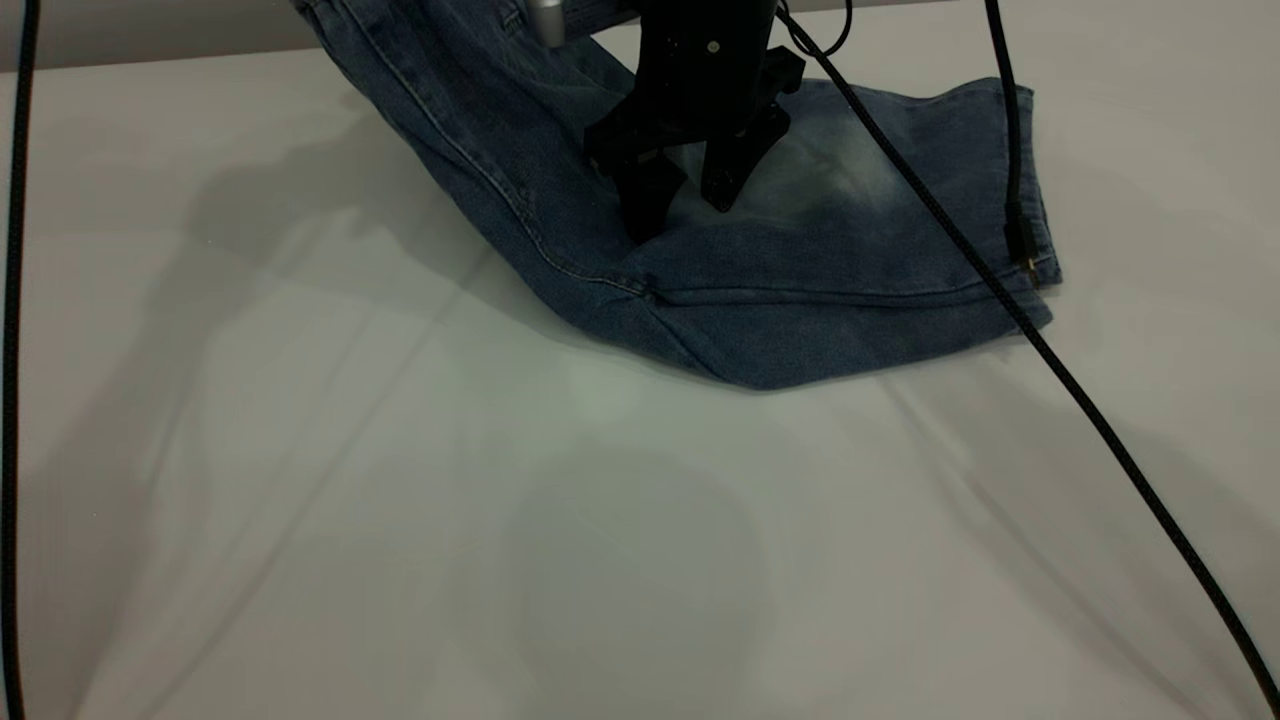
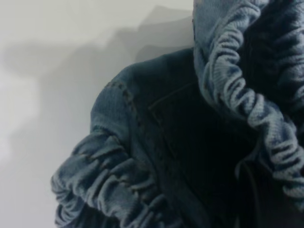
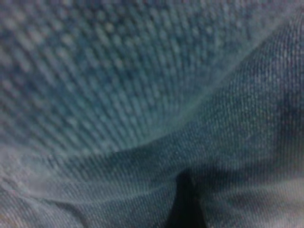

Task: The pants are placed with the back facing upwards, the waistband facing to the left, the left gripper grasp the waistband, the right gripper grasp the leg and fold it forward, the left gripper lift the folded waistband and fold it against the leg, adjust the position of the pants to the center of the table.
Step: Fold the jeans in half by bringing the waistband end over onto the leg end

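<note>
Exterior view: pants on table, toward 1 o'clock of the picture, doubled over with the fold edge at 6 o'clock. Leg flat on top, faded patch up, hem at 3 o'clock. Other end of the denim raised off the table, climbing toward 11 o'clock and out of the picture.

Right gripper down from 12 o'clock onto the denim near the crotch seam, fingers parted moderately, tips touching cloth; nothing seen clamped between them.

Black cable slanting across the leg from 12 toward 5 o'clock; second cable along the 9 o'clock edge.

Left wrist view: waistband bunched and ruched, hanging close to the camera above the table, dark inner denim between its two gathered runs. Left gripper not seen in any view.

Right wrist view: denim weave filling the picture, one crease across it.
</note>
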Tool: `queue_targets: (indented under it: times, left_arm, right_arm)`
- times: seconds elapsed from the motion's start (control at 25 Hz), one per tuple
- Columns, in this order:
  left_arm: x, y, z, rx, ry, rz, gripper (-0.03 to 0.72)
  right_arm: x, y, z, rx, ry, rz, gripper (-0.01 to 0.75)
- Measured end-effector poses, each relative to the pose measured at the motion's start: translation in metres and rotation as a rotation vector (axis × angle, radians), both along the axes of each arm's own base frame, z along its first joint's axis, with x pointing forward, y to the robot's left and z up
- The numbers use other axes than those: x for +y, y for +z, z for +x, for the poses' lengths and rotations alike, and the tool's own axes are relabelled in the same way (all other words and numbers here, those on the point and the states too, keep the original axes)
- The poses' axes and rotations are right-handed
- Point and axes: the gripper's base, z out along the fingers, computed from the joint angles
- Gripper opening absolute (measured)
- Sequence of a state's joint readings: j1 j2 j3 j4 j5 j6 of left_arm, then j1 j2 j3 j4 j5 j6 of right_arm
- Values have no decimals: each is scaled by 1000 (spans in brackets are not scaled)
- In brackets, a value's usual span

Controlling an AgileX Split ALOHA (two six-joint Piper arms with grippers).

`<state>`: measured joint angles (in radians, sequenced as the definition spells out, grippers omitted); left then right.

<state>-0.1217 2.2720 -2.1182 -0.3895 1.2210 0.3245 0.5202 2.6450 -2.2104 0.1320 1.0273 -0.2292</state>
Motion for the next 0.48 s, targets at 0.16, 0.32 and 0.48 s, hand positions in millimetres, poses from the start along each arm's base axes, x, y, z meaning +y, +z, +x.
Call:
queue_targets:
  times: [0.16, 0.32, 0.48]
  left_arm:
    - [-13, 0, -3, 0, -26, -5, 46]
    - [-32, 0, -7, -3, -67, -4, 46]
    - [-48, 0, -11, -3, -104, -3, 46]
  right_arm:
    - [0, 1, 0, -3, 0, -1, 486]
    - [0, 10, 1, -14, -10, 4, 486]
    - [-4, 25, 1, -35, 4, -26, 486]
